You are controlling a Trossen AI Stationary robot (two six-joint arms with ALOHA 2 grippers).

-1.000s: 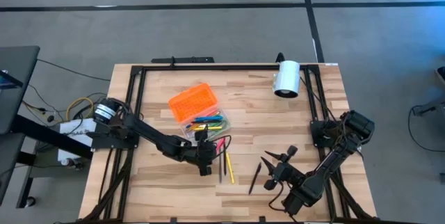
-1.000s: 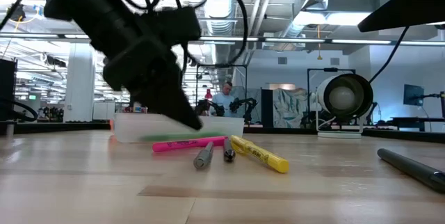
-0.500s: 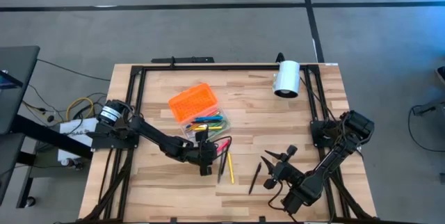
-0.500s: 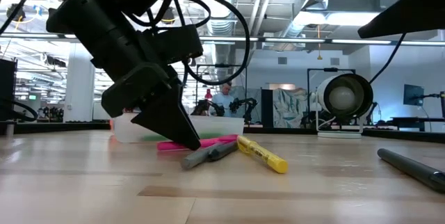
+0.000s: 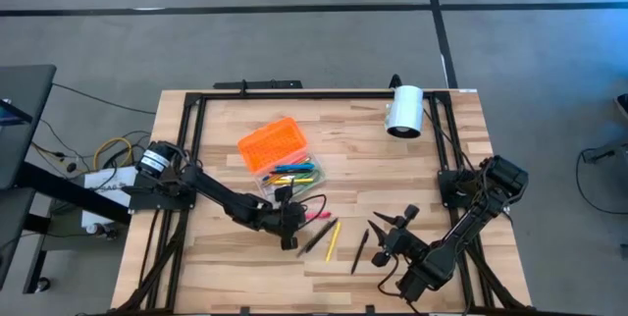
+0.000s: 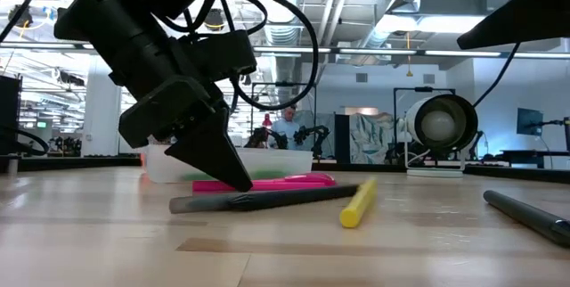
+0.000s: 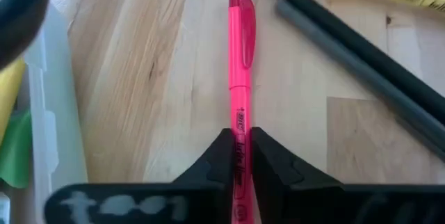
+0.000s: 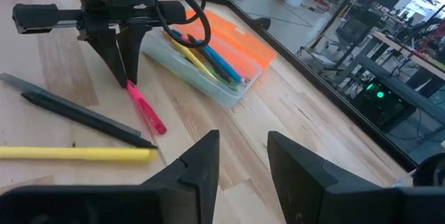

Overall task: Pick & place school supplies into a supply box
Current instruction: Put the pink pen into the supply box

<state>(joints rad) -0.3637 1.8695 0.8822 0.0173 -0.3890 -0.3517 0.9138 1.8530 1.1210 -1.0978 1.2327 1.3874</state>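
The supply box (image 5: 291, 173) has a clear base holding several coloured pens, with its orange lid (image 5: 268, 142) open beside it. Just in front of it my left gripper (image 5: 288, 238) stands low over the table, shut on a pink pen (image 7: 241, 57). A grey pen (image 6: 258, 200), a black pen (image 7: 348, 40) and a yellow pen (image 5: 332, 240) lie slanted on the wood beside the pink one. Another dark pen (image 5: 360, 249) lies near my right gripper (image 8: 243, 161), which hovers open at the near right with nothing between its fingers. My left gripper pinches the pink pen's barrel (image 7: 240, 137) between its two fingertips, toward the end away from the cap. The fingers slant down from the table's left, one on each side of the barrel. The pen lies flat on the table (image 6: 294, 180).
A white cylinder (image 5: 403, 111) lies at the far right. A black frame (image 5: 196, 100) rims the table. Bare wood lies at the near left and between the two arms.
My left gripper has sunk to the table and shut on the pink pen. The grey, black and yellow pens beside it have been pushed round from lying near-to-far to lying slanted across the table.
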